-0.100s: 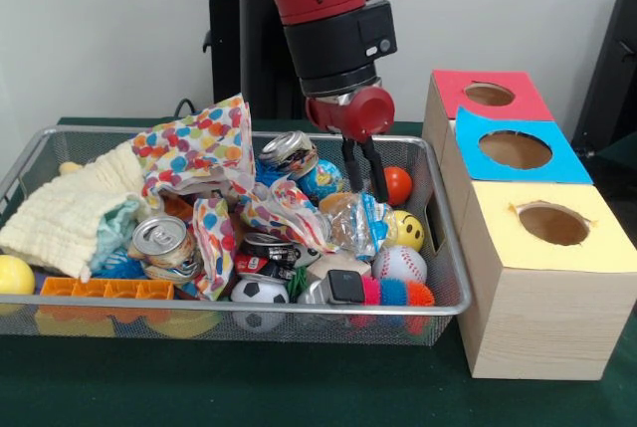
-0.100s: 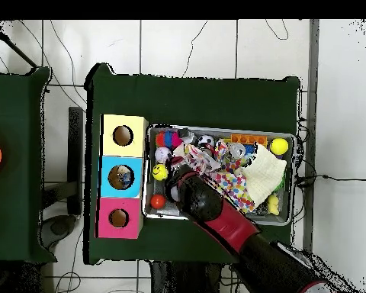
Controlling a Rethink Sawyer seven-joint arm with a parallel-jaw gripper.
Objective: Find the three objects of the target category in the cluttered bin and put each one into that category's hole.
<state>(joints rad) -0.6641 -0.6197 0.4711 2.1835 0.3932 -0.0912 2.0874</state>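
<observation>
Three boxes, pink [image 1: 489, 95], blue [image 1: 517, 150] and yellow [image 1: 553, 224], sit beside your wire bin [image 1: 450, 266]. Your gripper [image 1: 364, 170] hangs in the bin's far corner, its fingers a narrow gap apart and empty, just beside the orange ball [image 1: 398, 184]. Descend carelessly and you risk snagging the crinkly wrapper [image 1: 360, 222] or nudging the ball away.
</observation>
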